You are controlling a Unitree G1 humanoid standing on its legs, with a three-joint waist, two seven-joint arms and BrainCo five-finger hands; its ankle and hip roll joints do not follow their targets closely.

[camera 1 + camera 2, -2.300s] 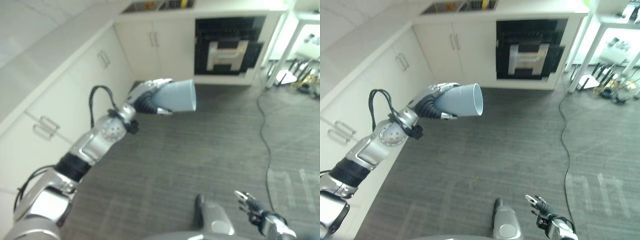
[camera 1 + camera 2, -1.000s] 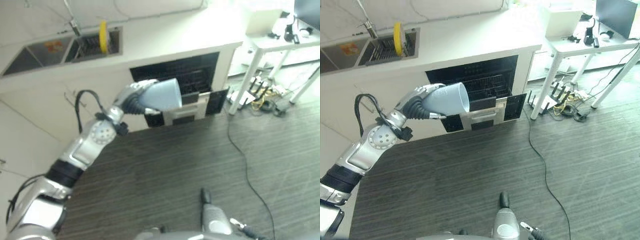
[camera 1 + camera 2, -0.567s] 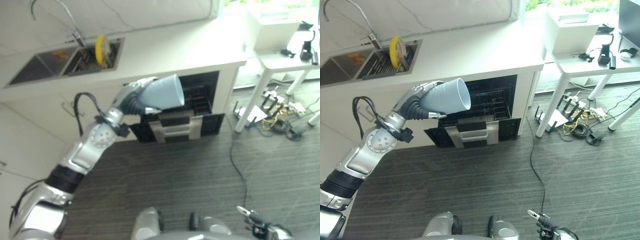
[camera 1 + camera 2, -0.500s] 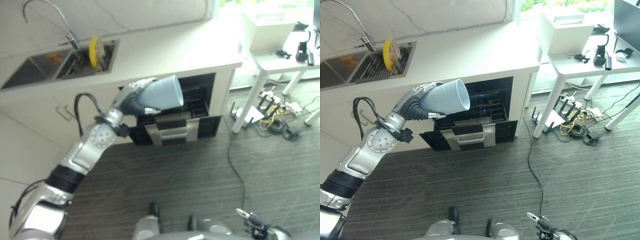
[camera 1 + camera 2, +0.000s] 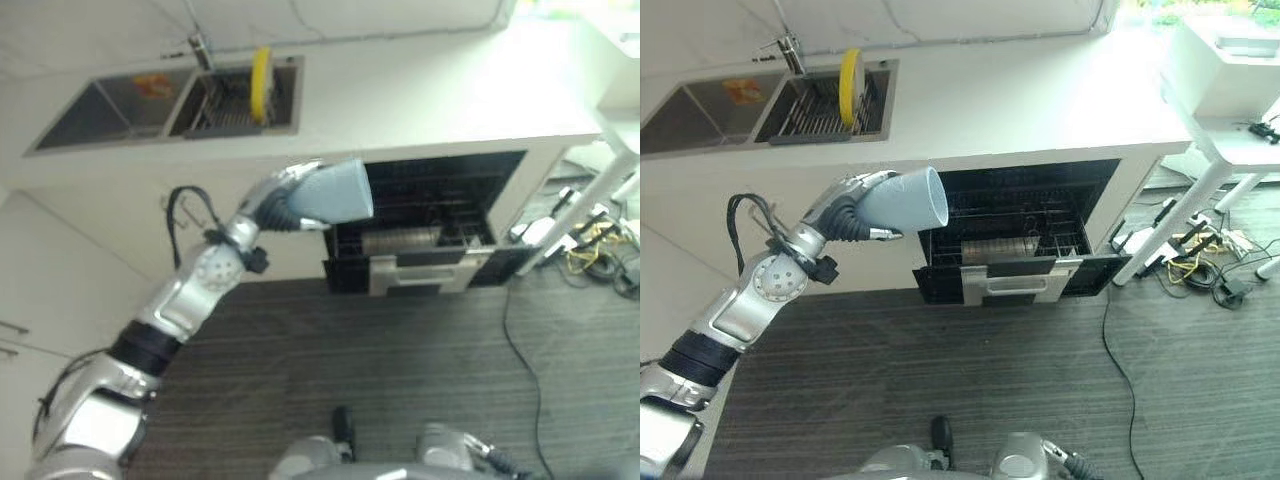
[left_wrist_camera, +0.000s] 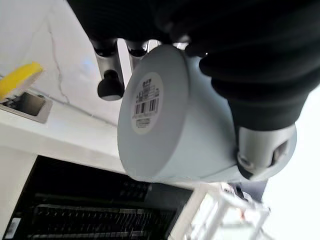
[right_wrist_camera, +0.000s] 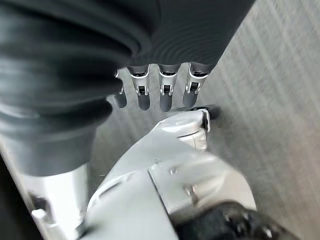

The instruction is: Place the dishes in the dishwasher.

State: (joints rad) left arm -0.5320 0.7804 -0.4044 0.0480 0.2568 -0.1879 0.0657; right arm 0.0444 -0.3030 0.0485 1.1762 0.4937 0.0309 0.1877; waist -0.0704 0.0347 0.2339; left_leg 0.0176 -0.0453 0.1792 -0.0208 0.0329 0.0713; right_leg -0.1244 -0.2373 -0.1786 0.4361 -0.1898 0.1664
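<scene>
Fingers of our left hand [image 5: 845, 212] wrap the pale blue cup [image 5: 906, 203], raised left of the open dishwasher [image 5: 1025, 235]; our right hand [image 7: 160, 95] hangs relaxed.

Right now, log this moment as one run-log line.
left hand: shut on pale blue cup, held up sideways | right hand: open, idle | dishwasher: door open, rack out | yellow plate: upright in sink rack

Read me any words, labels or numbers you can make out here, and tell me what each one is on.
Round sticker with a barcode on the base of the pale blue cup in the left hand: print too small to read.
Orange label in the sink: too blurred to read.
</scene>
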